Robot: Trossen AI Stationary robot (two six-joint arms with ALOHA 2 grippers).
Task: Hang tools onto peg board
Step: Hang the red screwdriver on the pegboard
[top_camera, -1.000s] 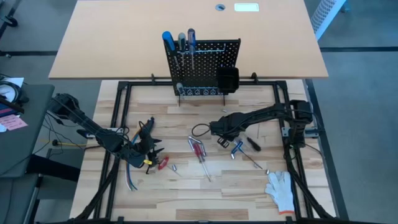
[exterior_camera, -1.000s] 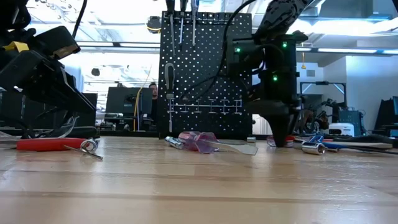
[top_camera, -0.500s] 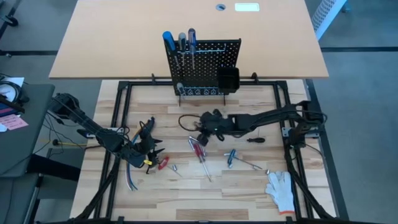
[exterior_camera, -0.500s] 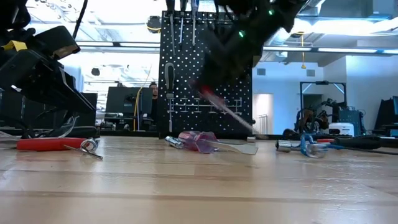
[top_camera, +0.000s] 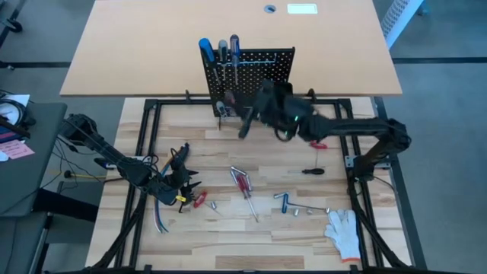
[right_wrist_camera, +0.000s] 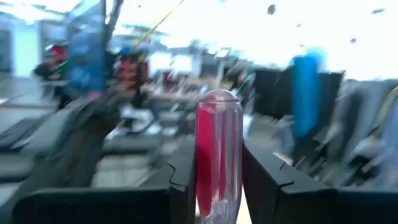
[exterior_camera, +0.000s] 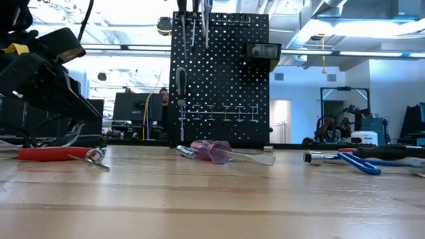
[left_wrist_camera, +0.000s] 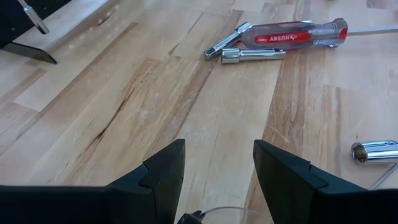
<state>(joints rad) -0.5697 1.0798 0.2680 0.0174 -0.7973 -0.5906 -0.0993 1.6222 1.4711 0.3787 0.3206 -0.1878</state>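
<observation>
The left gripper (top_camera: 181, 176) rests low at about eight o'clock on the desk (top_camera: 228, 228), its fingers (left_wrist_camera: 163, 171) spread with only bare wood between them. Just right of it lie a red-handled hex key, then a clear red-handled screwdriver (top_camera: 242, 181) near the middle, and more loose tools toward four o'clock, including a blue-handled one (top_camera: 282, 202) and a black-handled screwdriver (top_camera: 311, 171). At twelve o'clock stands the peg board (top_camera: 247, 82), three screwdrivers (top_camera: 219, 51) already hanging at its top edge. The right gripper (top_camera: 247, 122) is raised just before the board's foot, clamped on a red-handled screwdriver (right_wrist_camera: 218, 155).
</observation>
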